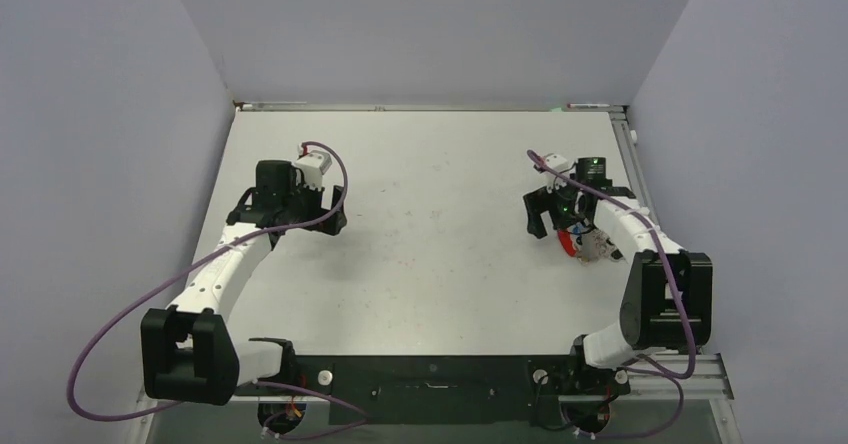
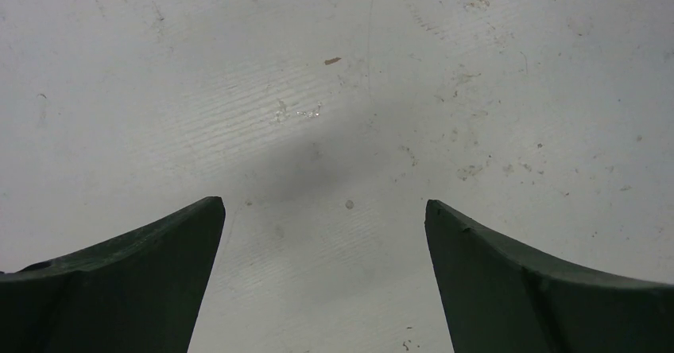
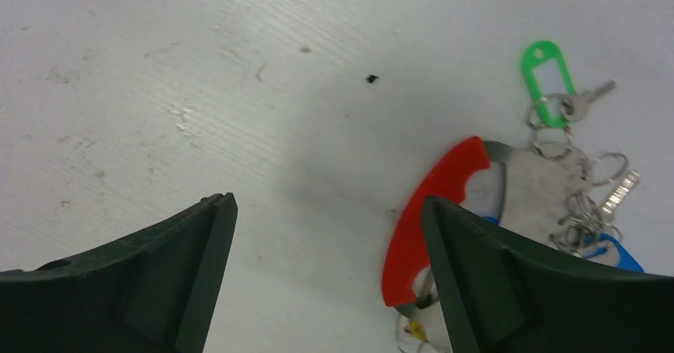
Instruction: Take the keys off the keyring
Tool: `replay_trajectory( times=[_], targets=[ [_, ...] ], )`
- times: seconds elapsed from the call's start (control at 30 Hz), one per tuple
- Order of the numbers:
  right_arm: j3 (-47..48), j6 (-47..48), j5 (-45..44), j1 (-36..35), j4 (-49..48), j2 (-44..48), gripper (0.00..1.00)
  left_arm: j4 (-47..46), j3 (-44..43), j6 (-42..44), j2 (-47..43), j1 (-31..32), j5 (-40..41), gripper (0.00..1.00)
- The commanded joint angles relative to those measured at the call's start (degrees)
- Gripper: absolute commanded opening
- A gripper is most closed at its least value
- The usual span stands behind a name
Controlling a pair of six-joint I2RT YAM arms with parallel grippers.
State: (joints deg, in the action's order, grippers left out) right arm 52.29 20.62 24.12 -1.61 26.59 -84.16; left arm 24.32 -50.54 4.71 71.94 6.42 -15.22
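The keyring [image 3: 429, 210], grey with a red curved arc, lies flat on the table at the right of the right wrist view. It also shows in the top view [image 1: 572, 241], half under the right arm. A key on a green tag [image 3: 548, 83] lies at its far end. Small rings, a silver key [image 3: 618, 194], a blue tag [image 3: 616, 251] and a yellow bit [image 3: 415, 331] hang on it. My right gripper [image 3: 326, 202] is open and empty, its right finger over the ring's edge. My left gripper [image 2: 326, 206] is open over bare table.
The white table [image 1: 430, 224] is walled on the left, back and right. The ring lies near the table's right edge [image 1: 640, 204]. The left arm [image 1: 290, 199] is at the table's left side.
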Motion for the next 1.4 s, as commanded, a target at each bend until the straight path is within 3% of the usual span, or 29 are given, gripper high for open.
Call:
replay_trajectory(
  times=[0.0,0.2,0.53,0.83,1.23,1.37],
  targets=[
    [8.15,4.82,4.87,9.96,4.7,-4.23,0.9,-2.21,0.35,-0.16,-3.3,0.0,-3.05,0.96],
    [15.99,11.19,3.28,19.01,13.07,-11.37,0.9,-4.01,1.76,-0.3,-4.23,0.0,-2.27,0.96],
    [16.5,13.73,-1.05,18.44,16.27,-18.61,0.91,-5.12,2.28,-0.6,-4.44,0.09,-1.35,0.96],
    [14.51,10.81,0.14,7.0,16.11,-21.28,0.94,-4.99,2.3,0.25,-4.4,0.23,-3.05,0.96],
    [20.97,2.35,8.31,-14.69,13.98,-27.65,0.98,-3.55,2.56,2.85,-4.91,2.41,-5.14,0.96],
    [23.82,1.02,12.59,-15.46,13.96,-26.95,0.97,-2.89,2.71,3.63,-5.49,3.63,-5.25,0.96]
  ],
)
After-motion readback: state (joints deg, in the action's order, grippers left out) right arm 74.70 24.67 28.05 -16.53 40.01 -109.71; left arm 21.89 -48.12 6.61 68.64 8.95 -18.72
